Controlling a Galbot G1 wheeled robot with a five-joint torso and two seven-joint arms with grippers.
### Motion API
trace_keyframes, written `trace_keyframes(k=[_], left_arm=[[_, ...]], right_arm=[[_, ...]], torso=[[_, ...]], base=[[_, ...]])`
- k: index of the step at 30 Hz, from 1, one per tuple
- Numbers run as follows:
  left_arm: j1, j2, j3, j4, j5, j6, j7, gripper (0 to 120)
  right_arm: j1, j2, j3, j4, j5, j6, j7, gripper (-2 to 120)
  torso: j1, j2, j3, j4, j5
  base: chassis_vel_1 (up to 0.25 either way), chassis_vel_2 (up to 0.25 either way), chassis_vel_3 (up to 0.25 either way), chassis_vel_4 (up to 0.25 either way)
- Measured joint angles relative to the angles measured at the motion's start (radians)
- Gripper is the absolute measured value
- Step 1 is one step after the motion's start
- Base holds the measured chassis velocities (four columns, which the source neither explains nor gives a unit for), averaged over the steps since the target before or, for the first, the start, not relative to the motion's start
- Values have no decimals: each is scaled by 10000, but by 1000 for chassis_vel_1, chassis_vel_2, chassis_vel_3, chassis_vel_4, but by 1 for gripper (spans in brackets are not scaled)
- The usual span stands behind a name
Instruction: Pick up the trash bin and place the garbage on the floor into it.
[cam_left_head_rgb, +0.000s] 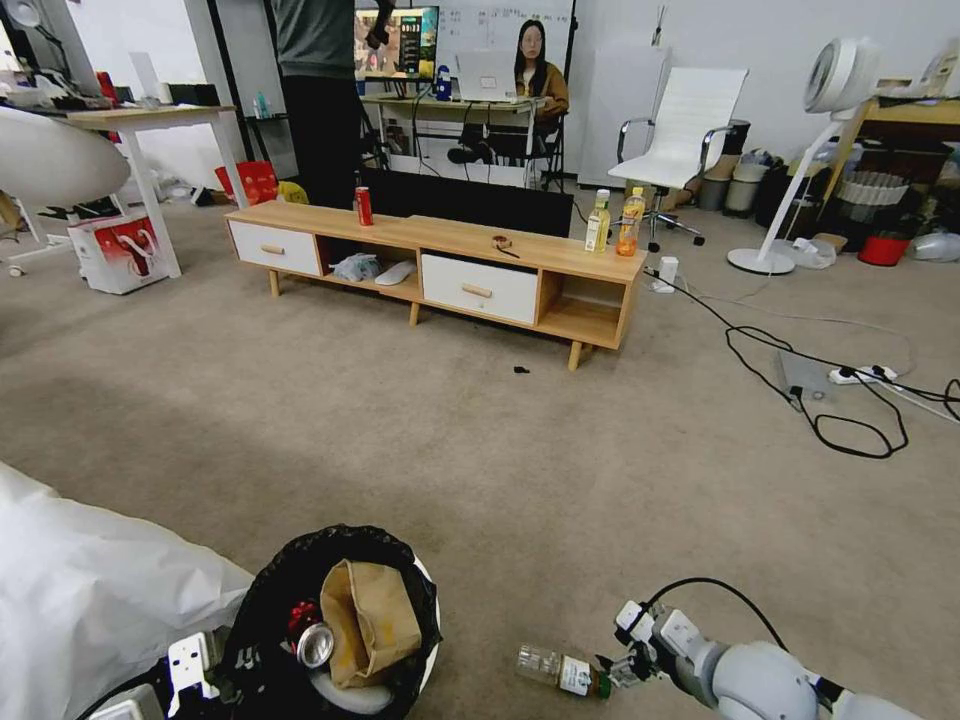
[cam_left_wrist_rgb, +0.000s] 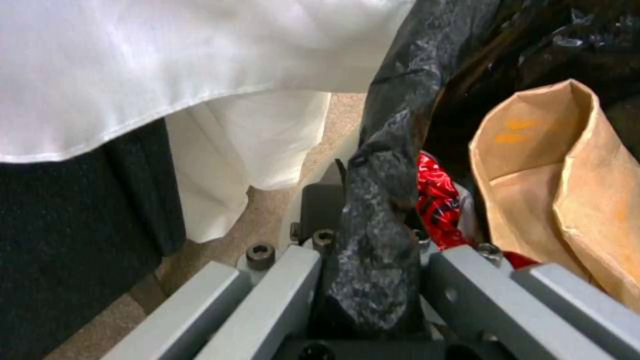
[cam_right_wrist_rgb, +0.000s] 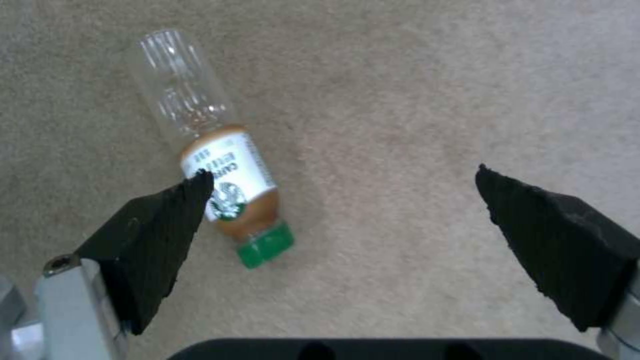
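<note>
The trash bin (cam_left_head_rgb: 335, 620) is held at its rim by the clenched left pincer (cam_left_wrist_rgb: 373, 280); bag, can and packet are inside. Only the bottle (cam_right_wrist_rgb: 213, 165) is left on the floor, under the released right pincer (cam_right_wrist_rgb: 347, 220).

The trash bin (cam_left_head_rgb: 262, 600), gripped at its rim by the left gripper (cam_left_head_rgb: 195, 668), held a tan paper bag (cam_left_head_rgb: 368, 620) and crushed can (cam_left_head_rgb: 315, 645). The right gripper (cam_left_head_rgb: 632, 668) hovered beside the green-capped bottle (cam_left_head_rgb: 562, 672) on the carpet (cam_left_head_rgb: 480, 450).

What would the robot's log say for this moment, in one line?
left gripper: shut on trash bin rim | right gripper: open above bottle on carpet | paper bag, can: binned
</note>
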Motion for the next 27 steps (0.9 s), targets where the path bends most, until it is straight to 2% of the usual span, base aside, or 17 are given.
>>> trace_keyframes(k=[6, 20, 27], left_arm=[[-3, 0, -59, 4, 6, -4, 5, 1], [-121, 0, -59, 96, 22, -14, 26, 1], [-59, 0, -105, 56, 1, -20, 31, 1]], right_arm=[[305, 634, -708, -685, -50, 176, 118, 100], [1047, 1136, -1845, -1467, 52, 755, 369, 99], [1392, 1632, -2259, -2146, 56, 996, 372, 98]], torso=[[0, 0, -1, 1, 1], [0, 0, -1, 0, 0], [0, 0, -1, 1, 2]], base=[[0, 0, 0, 0], [0, 0, 0, 0], [0, 0, 0, 0]])
